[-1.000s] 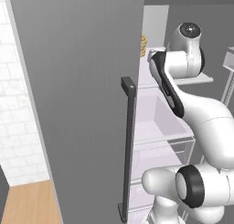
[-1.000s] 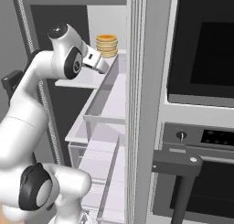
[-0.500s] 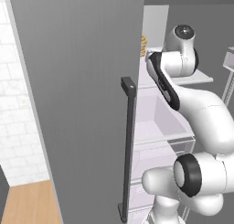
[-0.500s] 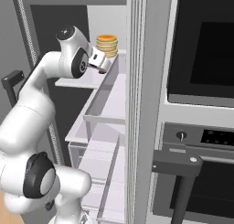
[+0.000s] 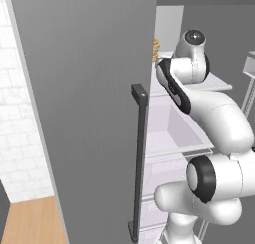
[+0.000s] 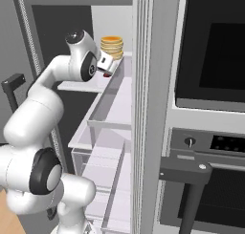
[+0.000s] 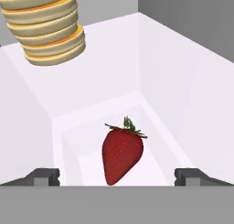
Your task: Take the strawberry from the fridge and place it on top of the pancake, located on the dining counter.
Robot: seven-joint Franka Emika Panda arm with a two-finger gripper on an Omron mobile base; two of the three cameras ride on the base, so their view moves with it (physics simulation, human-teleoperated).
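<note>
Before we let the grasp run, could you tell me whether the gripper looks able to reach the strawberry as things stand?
Probably yes. In the hand view the strawberry lies straight ahead between the spread fingertips of the gripper, on the white fridge shelf, with nothing between them.

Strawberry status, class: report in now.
End effector open, fingertips either side of strawberry. Strawberry on white fridge shelf, ungrasped. Pancake stack behind; path clear.

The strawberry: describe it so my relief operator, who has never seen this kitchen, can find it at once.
Look into the open grey fridge, at the upper white shelf the arm reaches over. The strawberry lies on the flat shelf there, straight ahead of the claw and midway between its two tips. It is small, red and green-leafed, unlike the taller golden pancake stack beyond it.
</note>
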